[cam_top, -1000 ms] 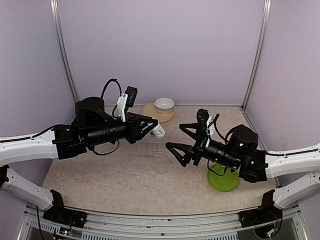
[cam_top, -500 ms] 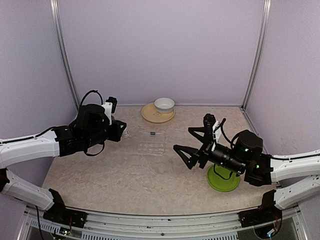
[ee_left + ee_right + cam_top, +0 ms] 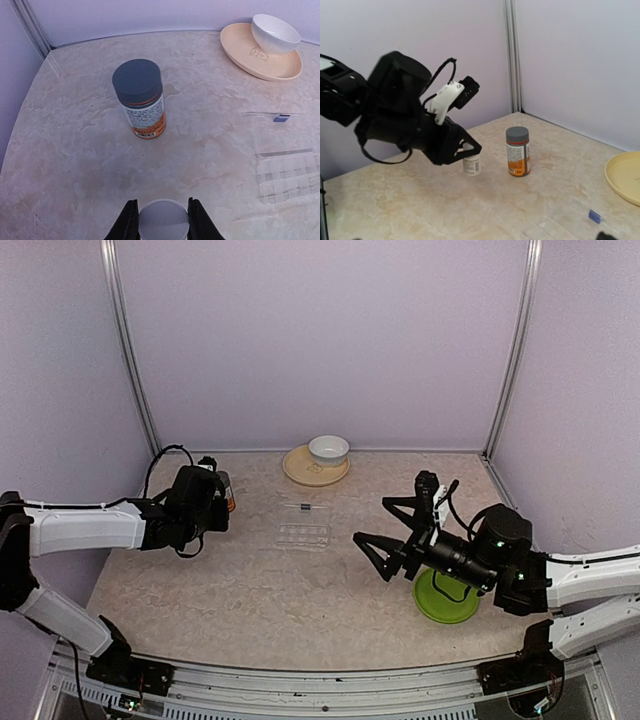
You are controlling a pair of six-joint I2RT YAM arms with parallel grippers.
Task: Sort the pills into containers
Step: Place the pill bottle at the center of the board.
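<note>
At the left of the overhead frame, my left gripper (image 3: 162,216) is pinched narrow around a small white bottle (image 3: 471,165). The bottle is held in the air above the table (image 3: 250,590), just beside an orange bottle (image 3: 141,100) with a grey cap. My right gripper (image 3: 372,520) is spread wide and holds nothing, right of centre, up and left of the green plate (image 3: 450,605).

The clear pill box (image 3: 302,536) lies in the middle of the overhead frame, between the two arms and well apart from both bottles. I can make out no pills in any view, in the box or on the table. A white bowl (image 3: 328,448) on a tan plate (image 3: 300,470) sits at top centre.

I judge the step in hand to be bottle handling, not sorting proper; the white bottle is being parked, not picked up. As I read it, the next move calls for setting the white bottle down by the orange one. That means a firm hold on a bottle and a careful release at the table.
</note>
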